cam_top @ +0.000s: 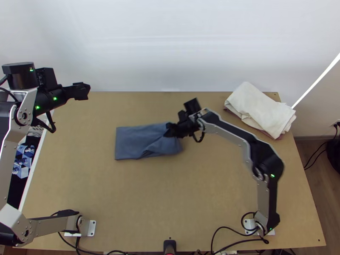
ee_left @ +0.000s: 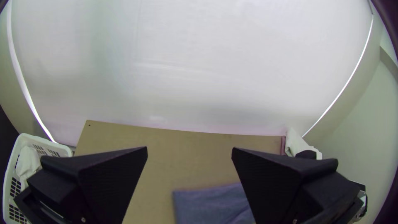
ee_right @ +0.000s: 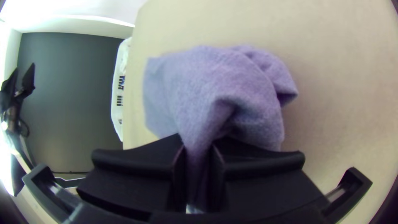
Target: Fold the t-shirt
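In the top view, one t-shirt [cam_top: 131,142] is laid near the centre in a compact rectangle, apparently mostly folded; its rumpled right end is gripped by the right gripper [cam_top: 171,130]. The left gripper [cam_top: 80,91] is held at the upper left. One cloth pile [cam_top: 259,108] is stacked at the upper right.

In the left wrist view, two fingers are spread apart and one basket [ee_left: 27,139] is seen.

In the right wrist view, the t-shirt is clamped, bunched between two fingers; final straightening seems left.
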You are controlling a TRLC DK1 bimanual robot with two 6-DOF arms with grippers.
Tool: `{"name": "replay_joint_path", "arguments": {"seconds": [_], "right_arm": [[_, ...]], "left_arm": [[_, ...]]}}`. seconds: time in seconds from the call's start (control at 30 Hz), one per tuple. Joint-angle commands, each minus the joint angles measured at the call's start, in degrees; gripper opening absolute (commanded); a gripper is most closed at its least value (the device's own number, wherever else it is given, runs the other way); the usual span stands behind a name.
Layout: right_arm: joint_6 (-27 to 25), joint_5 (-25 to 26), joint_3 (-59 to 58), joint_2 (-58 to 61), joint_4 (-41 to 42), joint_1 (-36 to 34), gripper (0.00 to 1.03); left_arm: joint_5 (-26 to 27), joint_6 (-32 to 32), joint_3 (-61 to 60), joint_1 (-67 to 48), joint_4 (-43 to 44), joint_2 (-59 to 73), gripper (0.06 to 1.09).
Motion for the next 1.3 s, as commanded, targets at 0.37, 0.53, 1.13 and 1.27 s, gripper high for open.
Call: {"name": "replay_joint_path", "arguments": {"seconds": [0.37, 0.53, 1.13, 1.27], "right_arm": [[6.38, -6.70, 15.01, -17.32, -1.60, -18.67, 0.03], [8.05, -8.72, 21.87, -14.77, -1.60, -27.55, 0.03], [13.76, -12.85, 40.68, -0.09, -1.43, -44.07, 0.03], [13.50, -13.99, 40.68, 2.02, -1.52, -44.95, 0.03]], "left_arm": [[-0.05, 1.30, -1.24, 0.88, -0.50, -1.97, 1.04], [-0.05, 1.30, -1.41, 0.88, -0.50, -2.14, 1.04], [0.03, 1.39, -0.27, 0.80, -0.23, -1.79, 1.04], [0.03, 1.39, -0.36, 0.80, -0.23, -1.88, 1.04]]}}
